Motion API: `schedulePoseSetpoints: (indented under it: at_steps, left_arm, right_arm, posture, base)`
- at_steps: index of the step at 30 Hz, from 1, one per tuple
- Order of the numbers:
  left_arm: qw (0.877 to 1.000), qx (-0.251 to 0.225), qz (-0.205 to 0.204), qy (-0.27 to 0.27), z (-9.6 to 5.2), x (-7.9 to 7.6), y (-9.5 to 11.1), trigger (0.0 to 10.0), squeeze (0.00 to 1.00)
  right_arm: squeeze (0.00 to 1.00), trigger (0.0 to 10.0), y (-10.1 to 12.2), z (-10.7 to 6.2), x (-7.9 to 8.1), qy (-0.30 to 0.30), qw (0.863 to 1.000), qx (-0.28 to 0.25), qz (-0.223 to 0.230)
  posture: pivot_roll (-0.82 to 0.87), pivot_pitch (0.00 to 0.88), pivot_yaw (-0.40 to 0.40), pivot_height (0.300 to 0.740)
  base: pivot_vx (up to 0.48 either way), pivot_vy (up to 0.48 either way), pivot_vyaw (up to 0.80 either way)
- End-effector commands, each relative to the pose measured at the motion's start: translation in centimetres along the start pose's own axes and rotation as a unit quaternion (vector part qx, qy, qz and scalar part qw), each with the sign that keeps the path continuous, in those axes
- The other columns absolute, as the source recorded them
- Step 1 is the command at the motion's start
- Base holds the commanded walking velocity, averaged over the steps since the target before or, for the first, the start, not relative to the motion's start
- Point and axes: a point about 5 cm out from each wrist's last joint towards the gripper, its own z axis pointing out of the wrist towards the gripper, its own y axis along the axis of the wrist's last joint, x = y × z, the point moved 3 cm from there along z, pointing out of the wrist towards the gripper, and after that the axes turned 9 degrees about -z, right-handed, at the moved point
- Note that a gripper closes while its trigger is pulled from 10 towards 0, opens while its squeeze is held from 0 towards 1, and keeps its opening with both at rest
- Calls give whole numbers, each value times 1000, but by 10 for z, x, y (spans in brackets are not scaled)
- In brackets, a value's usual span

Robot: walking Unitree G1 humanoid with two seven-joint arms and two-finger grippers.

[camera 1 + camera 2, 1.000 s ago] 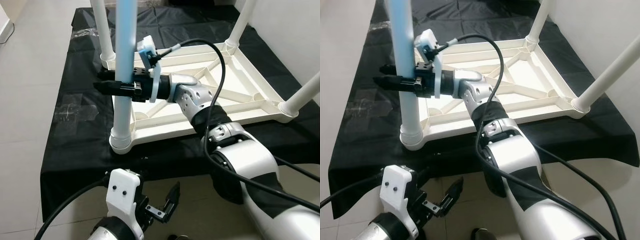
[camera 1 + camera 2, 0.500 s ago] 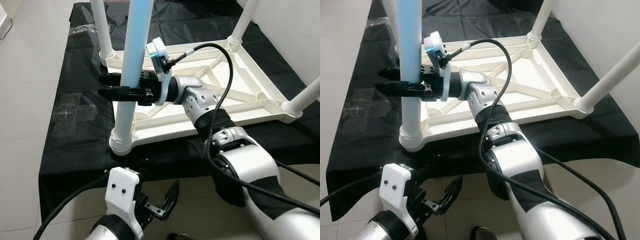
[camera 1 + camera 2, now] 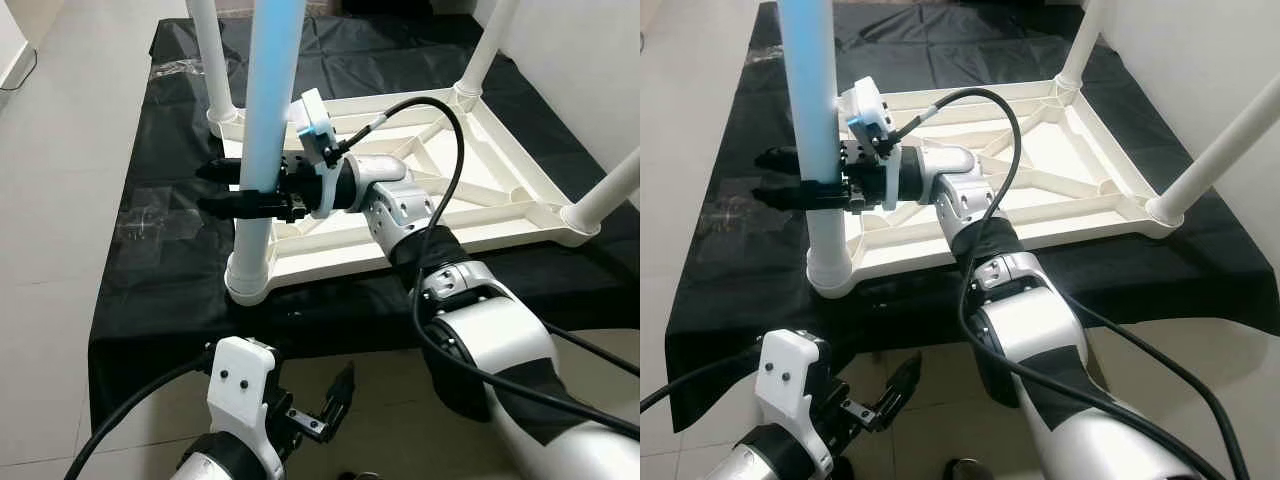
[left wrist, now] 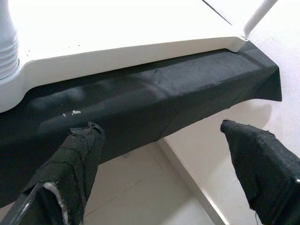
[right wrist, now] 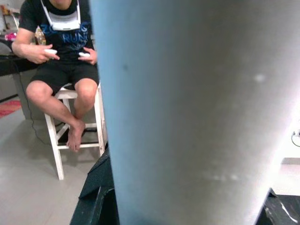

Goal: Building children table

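Left eye view: four legs on one tabletop (image 3: 500, 195), right tool (image 3: 222, 187) clamped round the blue leg (image 3: 268, 110) (left tool (image 3: 335, 405) apart)

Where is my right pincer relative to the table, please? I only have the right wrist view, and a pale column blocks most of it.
Observer: That column is the light blue leg, standing upright in the near left corner socket of the upturned white table frame. The right pincer has a finger on each side of it.
Operator: Thank you. Are the other legs fitted?
Observer: Three white legs stand at the other corners, for instance the far left one.
Operator: And the left arm?
Observer: The left pincer hangs open, low over the floor, in front of the black cloth.
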Motion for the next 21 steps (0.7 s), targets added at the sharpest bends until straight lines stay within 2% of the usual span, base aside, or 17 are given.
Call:
schedulePoseSetpoints:
  at_steps: [1,21]
  left_arm:
    - [1000,9,-1,0,-2,1,-3,10000,0]
    - [1000,6,1,1,0,1,-2,10000,0]
  right_arm:
    - [0,10000,-67,-8,28,19,988,123,95]
    - [0,10000,-73,2,24,-5,982,166,87]
  posture:
    - [135,301,-105,740]
    - [135,301,-109,740]
  base:
    - [0,0,0]
    - [0,0,0]
